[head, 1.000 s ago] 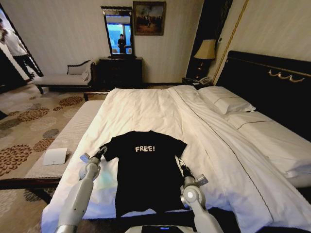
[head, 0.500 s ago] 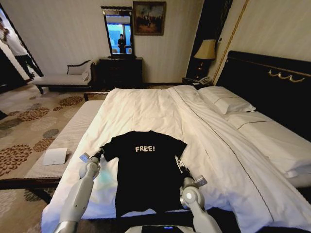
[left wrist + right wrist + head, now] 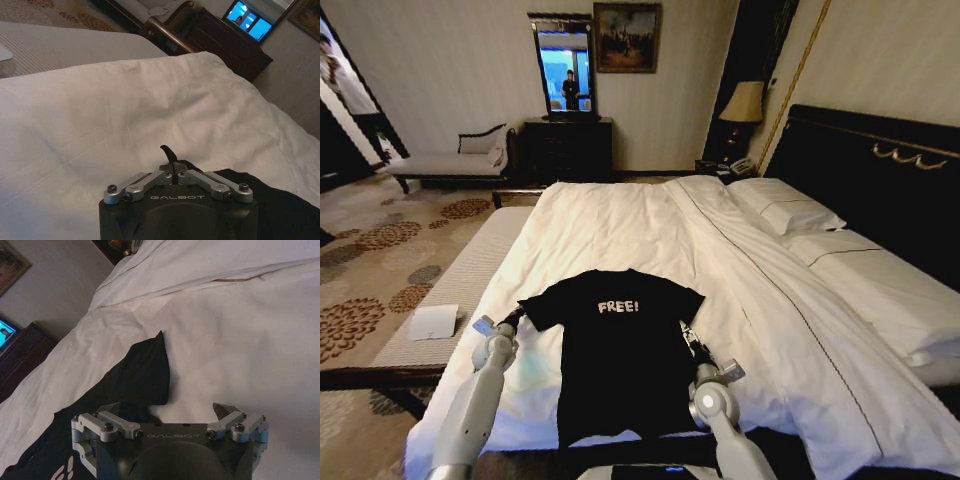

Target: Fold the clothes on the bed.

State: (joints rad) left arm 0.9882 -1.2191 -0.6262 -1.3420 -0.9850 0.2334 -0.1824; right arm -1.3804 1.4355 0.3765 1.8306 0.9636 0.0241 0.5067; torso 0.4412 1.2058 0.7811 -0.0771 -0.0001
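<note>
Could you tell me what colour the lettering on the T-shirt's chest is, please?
White, on the black T-shirt; the lettering shows best in the head view.

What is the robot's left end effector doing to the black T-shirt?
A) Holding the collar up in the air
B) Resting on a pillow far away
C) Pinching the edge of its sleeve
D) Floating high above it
C: in the left wrist view the left end effector has its fingers closed together on a bit of the black T-shirt, and the head view places it at the shirt's sleeve edge, low on the bed.
</note>
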